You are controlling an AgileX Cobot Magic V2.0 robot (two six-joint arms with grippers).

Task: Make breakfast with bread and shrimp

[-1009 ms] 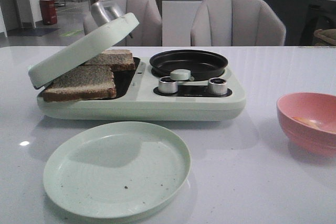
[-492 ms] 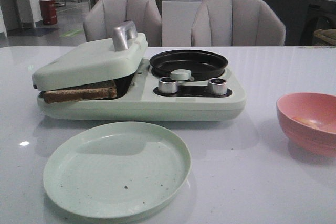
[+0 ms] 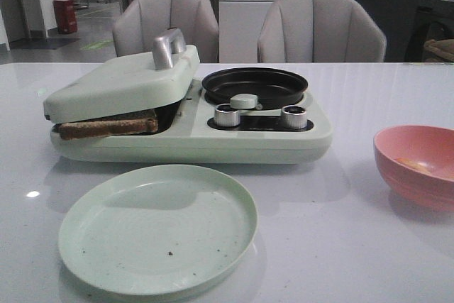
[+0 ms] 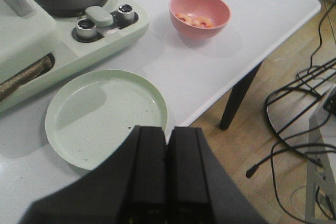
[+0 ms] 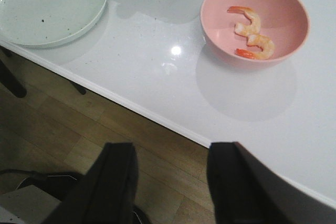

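Pale green melamine sits nearest: the empty plate (image 3: 157, 229), just in front of the breakfast maker (image 3: 188, 115), which serves as the landmark here. To the maker's right and a little nearer the table edge stands the pink bowl (image 5: 254, 20) holding the shrimp (image 5: 251, 31), two curled pieces lying touching each other. Inside the maker's left bay, under the lowered lid (image 3: 120, 81), the bread (image 3: 108, 127) shows only as a brown crust edge; the lid rests slightly propped on it, not fully down. Behind the knobs (image 3: 227, 115) lies the empty black pan (image 3: 255, 84).

The left gripper (image 4: 167, 174) is pressed together with nothing between its fingers, hovering high, short of the plate's near rim. The right gripper (image 5: 170, 182) is spread wide and empty, off the table edge, well short of the bowl.

The risks, as I judge them: the shrimp are small, slick and touching, so a pinch may take both or flick one out; a careless approach could nudge the light bowl; and the propped lid may toast the bread unevenly.
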